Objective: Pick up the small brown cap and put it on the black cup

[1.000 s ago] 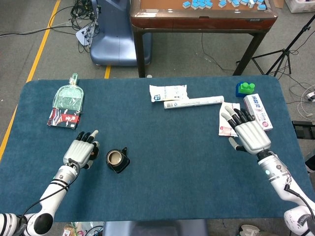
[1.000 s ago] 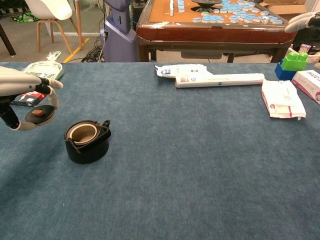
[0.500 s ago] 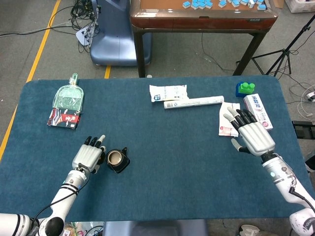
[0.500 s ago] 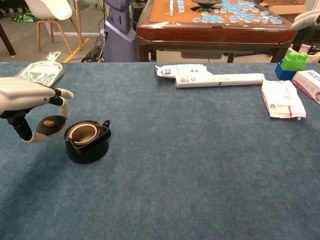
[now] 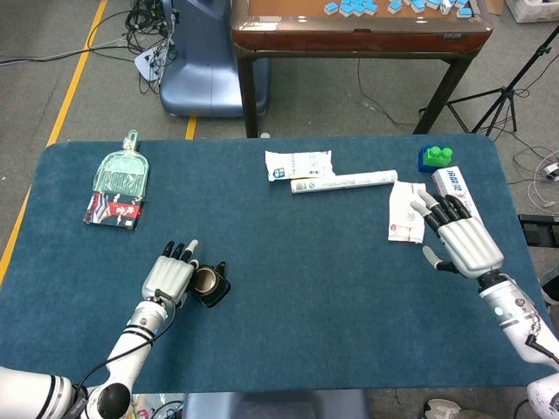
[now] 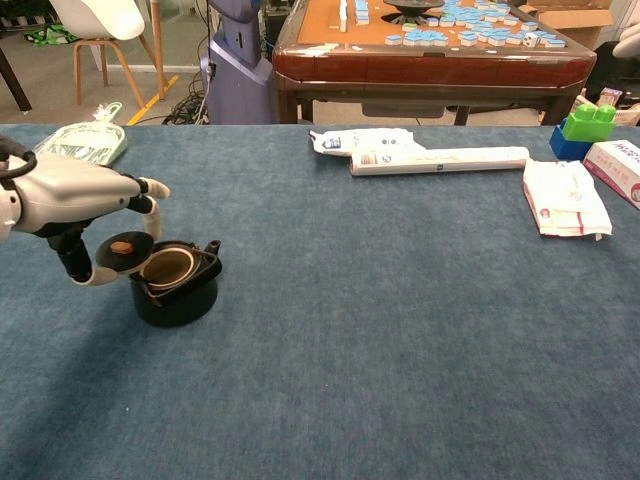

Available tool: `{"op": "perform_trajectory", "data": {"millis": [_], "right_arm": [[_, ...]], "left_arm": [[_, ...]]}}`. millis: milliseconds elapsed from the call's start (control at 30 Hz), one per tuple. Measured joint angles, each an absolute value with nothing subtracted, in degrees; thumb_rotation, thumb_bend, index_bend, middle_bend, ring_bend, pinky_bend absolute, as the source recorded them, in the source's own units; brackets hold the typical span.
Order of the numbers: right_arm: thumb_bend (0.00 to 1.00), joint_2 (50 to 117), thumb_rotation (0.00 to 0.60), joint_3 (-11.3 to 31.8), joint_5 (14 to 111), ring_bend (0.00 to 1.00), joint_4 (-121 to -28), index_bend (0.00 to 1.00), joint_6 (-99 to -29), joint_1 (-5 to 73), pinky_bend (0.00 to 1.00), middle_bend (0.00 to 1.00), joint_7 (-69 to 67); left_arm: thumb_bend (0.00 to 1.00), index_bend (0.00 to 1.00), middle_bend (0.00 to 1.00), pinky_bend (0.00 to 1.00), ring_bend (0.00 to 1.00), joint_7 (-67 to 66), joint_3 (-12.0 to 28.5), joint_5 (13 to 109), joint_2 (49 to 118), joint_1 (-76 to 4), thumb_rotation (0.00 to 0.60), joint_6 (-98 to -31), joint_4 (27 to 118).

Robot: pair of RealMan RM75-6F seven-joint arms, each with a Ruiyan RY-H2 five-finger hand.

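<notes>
At lower left of the blue-covered desk (image 5: 349,288), the robot's left hand (image 6: 75,190) pinches the small brown cap (image 6: 122,251), a dark disc with a brown centre, between thumb and a finger, its other fingers stretched forward. In the chest view the cap hangs tilted at the left rim of the black cup (image 6: 178,281), overlapping the edge of the opening; whether it touches the rim cannot be told. The cup stands upright with its tan inner ring showing and a small lug on its right side. From the head view the left hand (image 5: 170,277) lies just left of the cup (image 5: 210,285), hiding the cap.

At the right edge of the head view, the right hand (image 5: 463,237) hovers palm down with fingers spread wide and holding nothing, beside a white tissue pack (image 5: 404,215) and a red-and-white box (image 5: 454,185). A blue and green toy brick (image 5: 435,157) sits toward the upper right corner. Near the top centre lie a white packet (image 5: 299,163) and a long white tube (image 5: 343,182). At upper left rest a green plastic-wrapped item (image 5: 121,172) and a red and black packet (image 5: 114,210).
</notes>
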State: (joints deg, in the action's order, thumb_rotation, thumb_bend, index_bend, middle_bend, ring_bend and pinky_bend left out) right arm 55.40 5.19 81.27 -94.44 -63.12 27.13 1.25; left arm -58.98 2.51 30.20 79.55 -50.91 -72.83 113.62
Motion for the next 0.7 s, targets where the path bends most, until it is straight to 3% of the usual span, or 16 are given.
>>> {"op": "perform_trajectory", "data": {"millis": [700], "right_arm": [[0.43, 56.2, 0.6, 5.1, 83.3, 0.0, -90.6, 0.01, -63.2, 26.5, 0.0, 0.0, -3.8]], "left_arm": [[0.32, 0.32, 0.0, 0.0, 0.0, -62.9, 4.2, 24.1, 80.5, -55.2, 0.6, -75.9, 116.5]]}}
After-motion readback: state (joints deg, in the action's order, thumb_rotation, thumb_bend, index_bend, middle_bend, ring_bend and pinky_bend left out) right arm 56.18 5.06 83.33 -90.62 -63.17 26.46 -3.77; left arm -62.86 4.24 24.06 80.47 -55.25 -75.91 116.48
